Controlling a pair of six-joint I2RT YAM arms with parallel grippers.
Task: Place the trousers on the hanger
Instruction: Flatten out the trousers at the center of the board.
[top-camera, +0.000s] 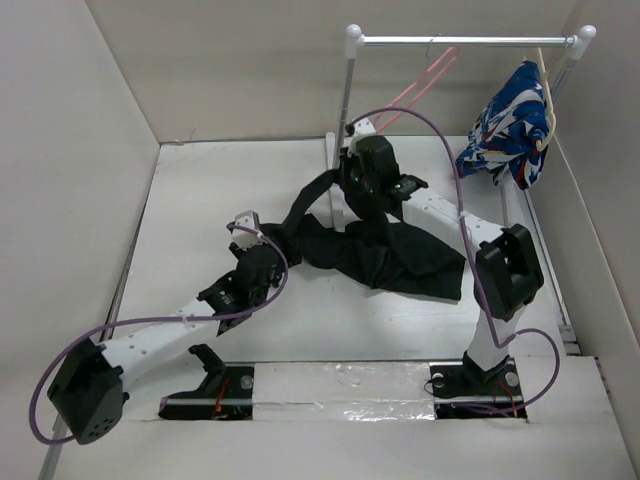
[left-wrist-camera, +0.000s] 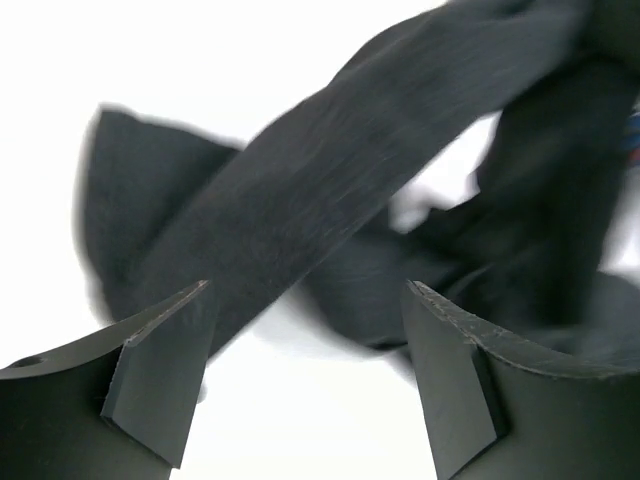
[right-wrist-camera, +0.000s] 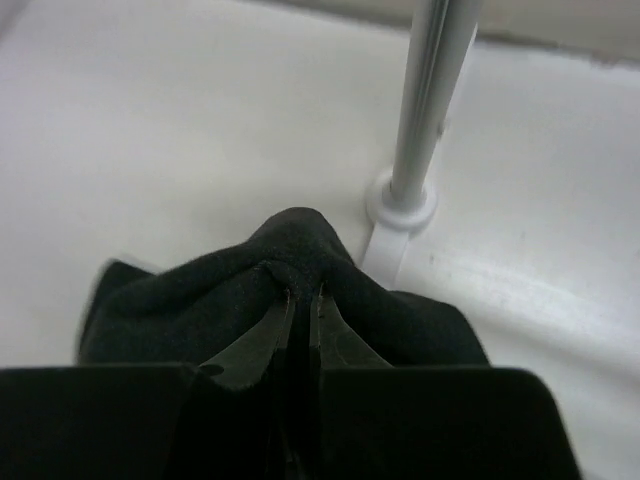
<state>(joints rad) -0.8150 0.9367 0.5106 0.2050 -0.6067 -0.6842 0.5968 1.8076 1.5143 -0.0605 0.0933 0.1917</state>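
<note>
The black trousers (top-camera: 385, 255) lie bunched in the middle of the table, with one leg stretched up toward my right gripper (top-camera: 345, 172). My right gripper (right-wrist-camera: 303, 292) is shut on a fold of the trousers (right-wrist-camera: 300, 240) and holds it raised near the rack's left post. My left gripper (top-camera: 262, 243) is open and empty, its jaws wide apart (left-wrist-camera: 305, 290), just in front of a trouser leg (left-wrist-camera: 330, 190). The pink hanger (top-camera: 425, 80) hangs from the rail at the back, apart from the trousers.
A metal rail (top-camera: 465, 41) on two posts stands at the back; its left post (right-wrist-camera: 430, 100) and white foot (right-wrist-camera: 400, 205) are close to my right gripper. A blue, white and red patterned garment (top-camera: 510, 125) hangs at the rail's right end. Walls enclose the table.
</note>
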